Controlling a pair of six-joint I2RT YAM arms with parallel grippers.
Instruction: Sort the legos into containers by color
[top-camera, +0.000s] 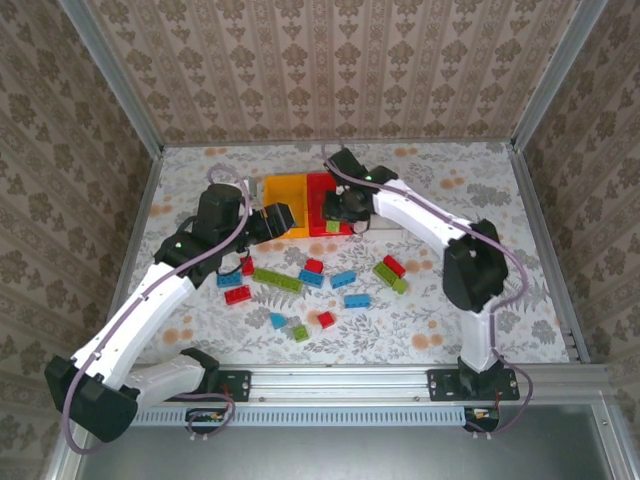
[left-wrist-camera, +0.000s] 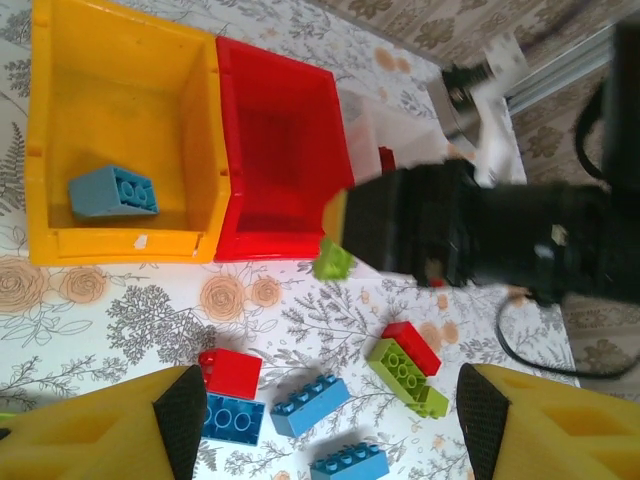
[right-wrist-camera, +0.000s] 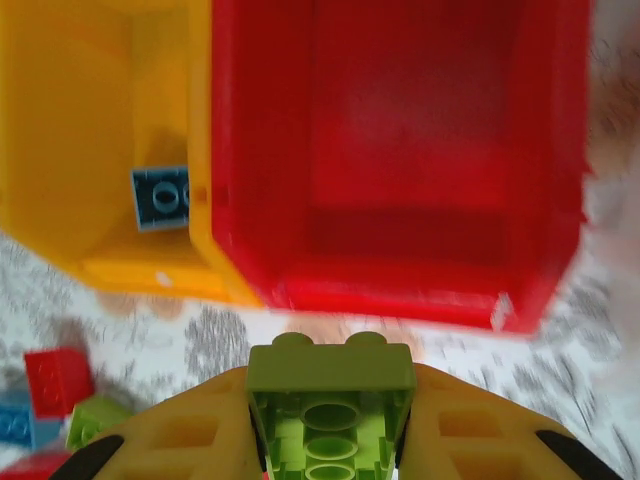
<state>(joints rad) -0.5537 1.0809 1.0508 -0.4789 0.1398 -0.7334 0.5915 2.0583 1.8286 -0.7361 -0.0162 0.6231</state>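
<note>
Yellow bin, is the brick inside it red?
No, the brick lying on the floor of the yellow bin is blue.

Containers: three – orange-yellow bin, red bin, white bin.
Red legos: five on surface; maybe sixth in white bin, unclear.
Blue legos: six – five on surface, one inside orange-yellow bin.
Green legos: four or five; touching pair at right may be one piece.
</note>
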